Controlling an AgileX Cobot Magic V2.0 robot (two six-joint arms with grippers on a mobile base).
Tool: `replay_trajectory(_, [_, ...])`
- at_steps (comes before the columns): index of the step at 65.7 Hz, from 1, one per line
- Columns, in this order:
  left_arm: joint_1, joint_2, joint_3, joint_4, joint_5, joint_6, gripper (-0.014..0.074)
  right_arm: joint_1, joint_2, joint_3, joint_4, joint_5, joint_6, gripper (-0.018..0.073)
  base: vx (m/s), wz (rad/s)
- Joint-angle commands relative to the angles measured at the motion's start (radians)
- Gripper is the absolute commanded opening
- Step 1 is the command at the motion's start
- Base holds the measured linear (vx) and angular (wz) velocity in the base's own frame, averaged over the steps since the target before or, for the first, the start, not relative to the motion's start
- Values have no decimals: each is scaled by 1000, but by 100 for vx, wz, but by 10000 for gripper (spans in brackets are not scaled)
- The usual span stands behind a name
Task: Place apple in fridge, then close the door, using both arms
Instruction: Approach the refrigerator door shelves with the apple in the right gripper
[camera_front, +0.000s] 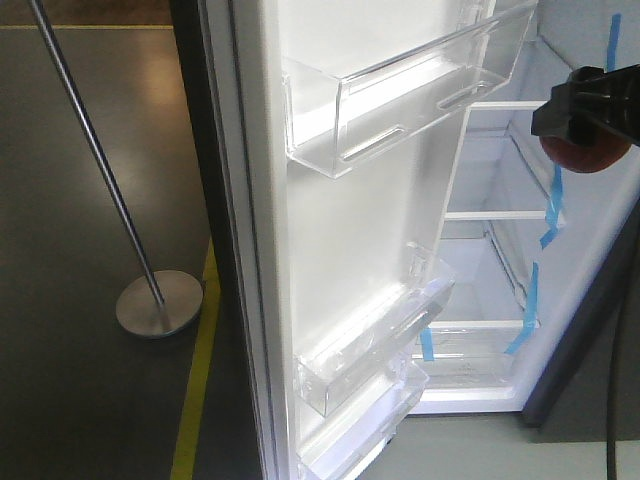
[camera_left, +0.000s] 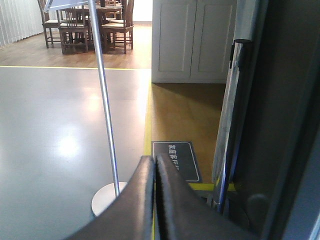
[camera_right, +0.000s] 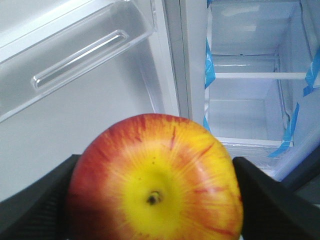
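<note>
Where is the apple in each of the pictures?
Front view: the apple peeks out at the right edge, near the top, under the right gripper.
Left wrist view: not in it.
Right wrist view: it fills the bottom middle, stem toward the camera, between black fingers.
Shared landmark: the clear door bin, upper middle in the front view, upper left in the right wrist view.

Front and right-wrist views toward fridge
</note>
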Motion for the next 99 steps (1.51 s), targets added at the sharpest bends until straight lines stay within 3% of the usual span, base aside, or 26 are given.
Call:
replay_trajectory(1, [0, -16, 15, -5, -69, -5, -7, -2, -31, -32, 10, -67, -10, 150, 6, 3])
replay_trajectory(99, [0, -16, 15, -5, -69, -5, -7, -2, -31, -32, 10, -67, -10, 150, 3, 0])
